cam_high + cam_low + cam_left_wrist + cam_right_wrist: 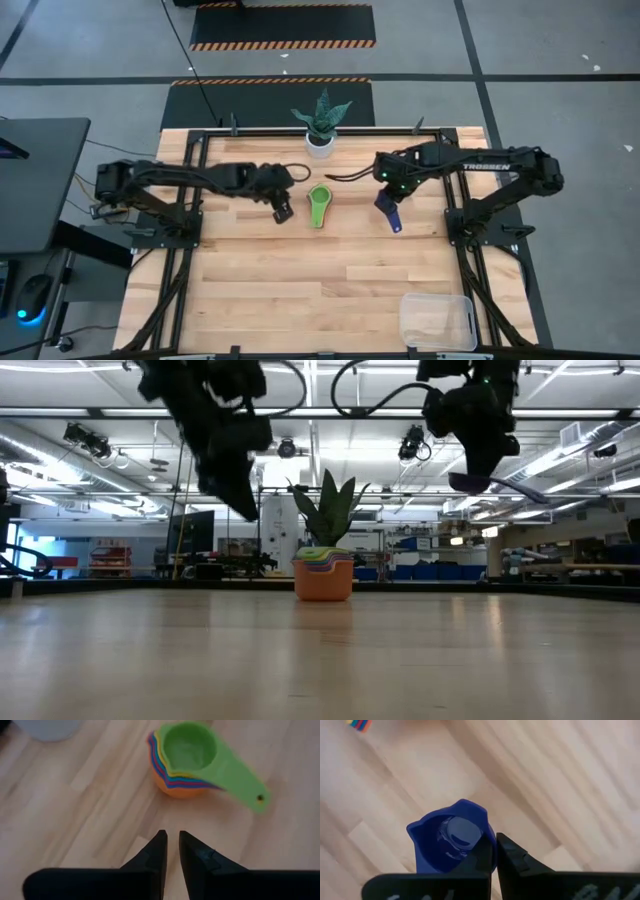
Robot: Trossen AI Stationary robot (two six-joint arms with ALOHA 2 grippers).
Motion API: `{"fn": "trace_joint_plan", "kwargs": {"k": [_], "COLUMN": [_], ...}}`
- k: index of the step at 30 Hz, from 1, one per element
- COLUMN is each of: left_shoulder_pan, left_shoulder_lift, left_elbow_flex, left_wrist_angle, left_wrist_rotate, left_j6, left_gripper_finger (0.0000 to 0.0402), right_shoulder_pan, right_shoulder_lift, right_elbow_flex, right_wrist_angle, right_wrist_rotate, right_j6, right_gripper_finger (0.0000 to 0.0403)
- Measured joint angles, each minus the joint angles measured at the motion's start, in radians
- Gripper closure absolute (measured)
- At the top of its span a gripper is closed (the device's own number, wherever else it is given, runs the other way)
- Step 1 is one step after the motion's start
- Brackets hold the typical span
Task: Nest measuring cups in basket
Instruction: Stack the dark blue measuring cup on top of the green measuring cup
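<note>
Wood-plank table (pixel 300 290), workshop behind. Clear basket (pixel 437 321) near corner, nothing visible inside. Nested cup stack (pixel 319 205) mid-table. Right gripper (pixel 390 205) pinches navy cup (pixel 451 842) aloft; left gripper (pixel 283 212) narrow, holding nothing.

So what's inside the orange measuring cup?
Nested cups, the green cup on top; yellow, blue and red rims show above the orange cup. Their bowls are covered.

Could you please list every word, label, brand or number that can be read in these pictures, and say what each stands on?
"TROSSEN": white letters on the right arm, seen from above.
White marks on the right tool's housing in its wrist view: cut off, unreadable.
Signs in the room behind the table: too small and blurred to read.
Nothing else carries text.
</note>
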Motion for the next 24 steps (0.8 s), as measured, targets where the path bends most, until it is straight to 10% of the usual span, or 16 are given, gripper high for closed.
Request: {"fn": "trace_joint_plan", "kwargs": {"k": [10,24], "left_shoulder_pan": [-0.005,-0.002], "left_shoulder_lift": [0.155,0.374], "left_elbow_flex": [-0.153,0.027], "left_wrist_angle": [0.333,0.416], "left_wrist_rotate": [0.001,0.004], "left_j6": [0.072,0.237], "left_gripper_finger": [0.0347,0.0347], "right_shoulder_pan": [0.0,-0.006], "right_shoulder_lift": [0.131,0.192], "right_elbow_flex": [0.156,0.219], "right_wrist_angle": [-0.121,-0.132], "right_wrist_rotate": [0.075,0.075], "right_j6": [-0.059,-0.097], "right_gripper_finger": [0.0392,0.0392]}}
